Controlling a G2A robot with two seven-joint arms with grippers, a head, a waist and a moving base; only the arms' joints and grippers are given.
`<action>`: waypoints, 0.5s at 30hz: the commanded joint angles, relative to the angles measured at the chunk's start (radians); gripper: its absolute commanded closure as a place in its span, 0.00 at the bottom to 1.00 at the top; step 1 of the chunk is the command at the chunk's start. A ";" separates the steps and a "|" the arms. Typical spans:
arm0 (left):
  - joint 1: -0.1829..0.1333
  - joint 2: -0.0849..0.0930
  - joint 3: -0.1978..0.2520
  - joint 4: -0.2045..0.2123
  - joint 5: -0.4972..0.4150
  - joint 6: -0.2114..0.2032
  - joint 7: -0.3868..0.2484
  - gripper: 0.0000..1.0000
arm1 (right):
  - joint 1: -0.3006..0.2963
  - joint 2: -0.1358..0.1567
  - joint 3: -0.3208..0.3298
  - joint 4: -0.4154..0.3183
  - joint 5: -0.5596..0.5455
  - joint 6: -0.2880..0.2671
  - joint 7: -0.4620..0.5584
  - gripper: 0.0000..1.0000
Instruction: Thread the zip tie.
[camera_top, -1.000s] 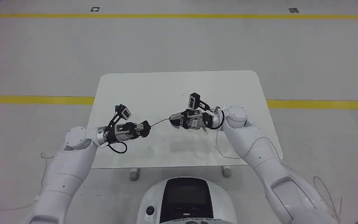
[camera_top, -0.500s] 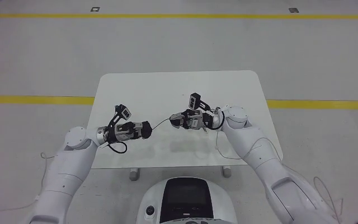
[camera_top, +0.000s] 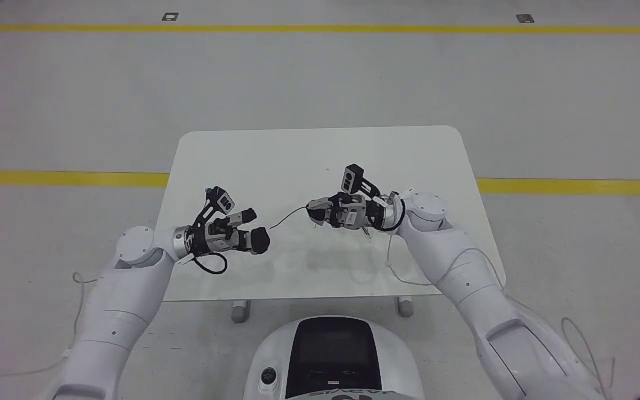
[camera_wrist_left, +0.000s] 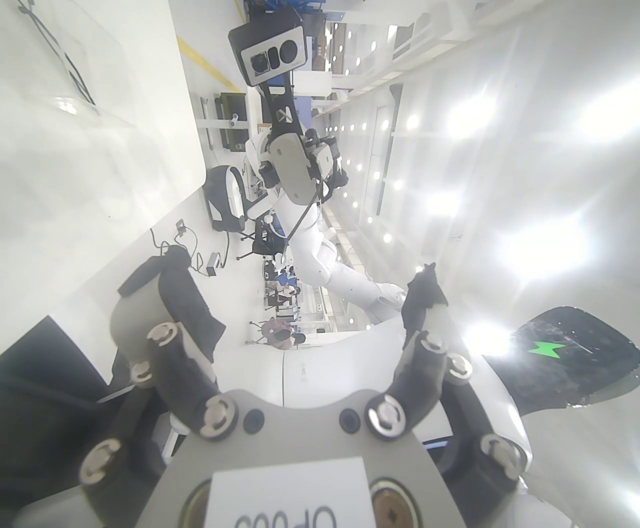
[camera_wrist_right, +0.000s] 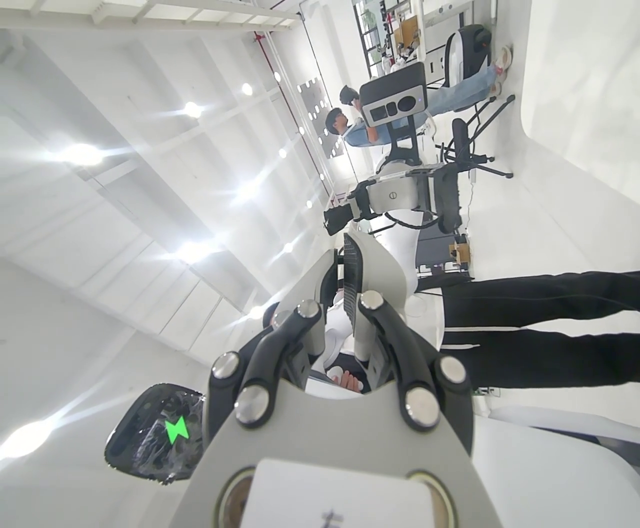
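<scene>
Top view: both arms are held over the white counter (camera_top: 300, 160). The zip tie (camera_top: 288, 214) appears as a thin dark strand in the air between the two grippers, above the counter and not resting on it. Its long axis runs nearly along the line joining the grippers, drooping slightly toward its free end. One end meets the right gripper (camera_top: 313, 208).

Right wrist view: the right gripper (camera_wrist_right: 345, 270) has its fingers pressed together. I judge that they pinch the tie, though the strand is too thin to pick out there.

Left wrist view: the left gripper (camera_wrist_left: 295, 270) is spread wide with nothing between its fingers, and the other arm's gripper faces it from farther off.

Governing relation, as I read it: the tie's free end points toward the left gripper (camera_top: 253, 227) and stops just short of it, so the left arm is the nearer one to that end. I cannot tell which end carries the head. The next move would be to close the left gripper on the tip along the tie's own axis. A sideways offset would likely send the tip past a finger rather than between them.
</scene>
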 joint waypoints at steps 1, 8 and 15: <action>0.000 0.000 0.000 0.000 0.000 0.000 0.000 0.00 | 0.000 0.000 0.000 0.000 0.000 0.000 0.000 1.00; 0.010 -0.003 0.019 -0.023 -0.005 -0.002 0.037 0.00 | -0.032 -0.003 0.003 -0.048 0.032 -0.028 -0.041 1.00; -0.006 -0.018 0.060 -0.008 -0.114 -0.015 0.042 0.00 | -0.062 -0.014 -0.021 -0.076 0.065 -0.075 -0.088 1.00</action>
